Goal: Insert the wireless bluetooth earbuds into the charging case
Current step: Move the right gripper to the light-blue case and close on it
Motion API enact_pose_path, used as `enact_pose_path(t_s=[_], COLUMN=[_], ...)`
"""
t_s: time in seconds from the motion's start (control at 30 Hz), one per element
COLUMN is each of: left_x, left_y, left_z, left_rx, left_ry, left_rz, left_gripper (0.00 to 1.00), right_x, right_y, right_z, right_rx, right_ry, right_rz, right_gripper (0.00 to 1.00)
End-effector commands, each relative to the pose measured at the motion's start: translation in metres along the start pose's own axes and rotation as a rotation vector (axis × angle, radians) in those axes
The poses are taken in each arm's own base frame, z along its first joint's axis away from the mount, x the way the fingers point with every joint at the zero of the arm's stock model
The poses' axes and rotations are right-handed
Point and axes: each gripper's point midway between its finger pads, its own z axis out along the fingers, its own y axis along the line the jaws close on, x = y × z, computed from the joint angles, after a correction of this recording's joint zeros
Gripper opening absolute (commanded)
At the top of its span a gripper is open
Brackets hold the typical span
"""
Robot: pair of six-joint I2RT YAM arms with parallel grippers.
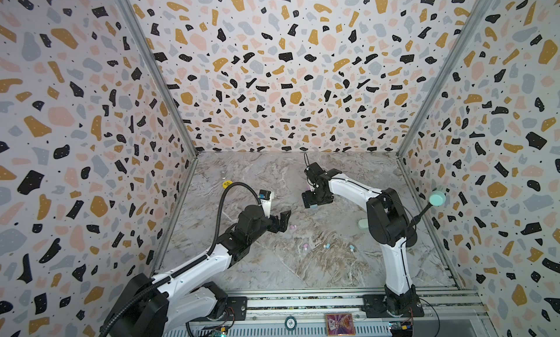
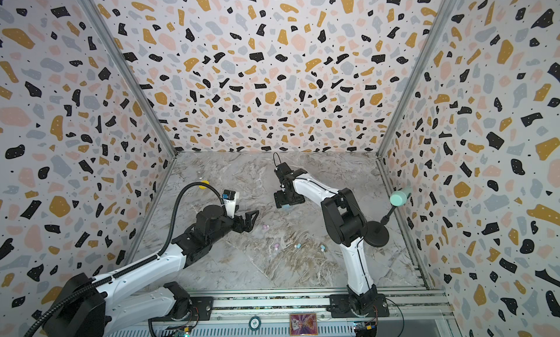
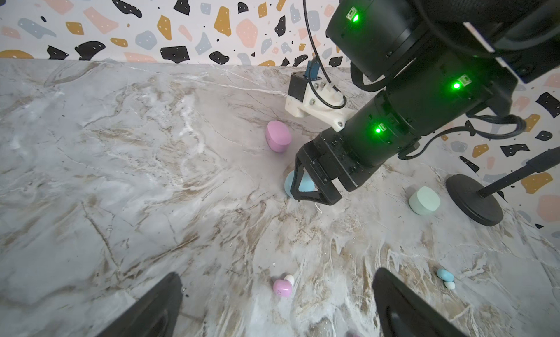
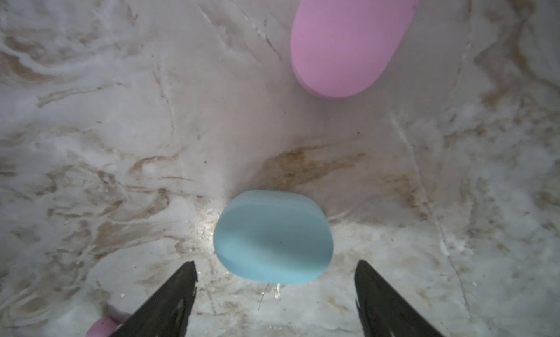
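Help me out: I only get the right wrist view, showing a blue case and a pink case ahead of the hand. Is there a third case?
Observer: Yes, a mint case sits beside a black stand.
Operator: Any blue earbud out?
Observer: Yes, a blue bud lies loose by itself.
Operator: And the other arm?
Observer: The left hand is open and empty, next to a pink bud.
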Motion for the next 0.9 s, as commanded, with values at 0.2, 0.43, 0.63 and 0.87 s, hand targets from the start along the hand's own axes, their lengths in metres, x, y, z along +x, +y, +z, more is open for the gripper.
enact_pose_path(t_s=[0.2,0.43,0.63,0.87], left_x=[-0.007,-0.008,-0.007,-0.008], left_y=[0.001,0.0,0.002,0.002], left_z=[-0.002,-0.001,-0.002,-0.002], left_rx=[0.013,0.015,0.01,0.014], left_ry=[-0.041,-0.042,-0.041,-0.042], left_rz=[-0.021,-0.023,-0.026,-0.026], left_gripper=[0.99,0.98,0.98,0.98], right_x=[-0.009,-0.015,-0.017,-0.014], right_y=[0.003,0.007,0.009,0.008], right_z=[0.002,0.004,0.007,0.011], right_rx=[0.017,0.019,0.019,0.031], right_ry=[-0.015,-0.034,-0.035,-0.015], right_rz=[-0.019,-0.028,-0.029,-0.031], right_gripper=[0.75,0.71,0.66,0.64])
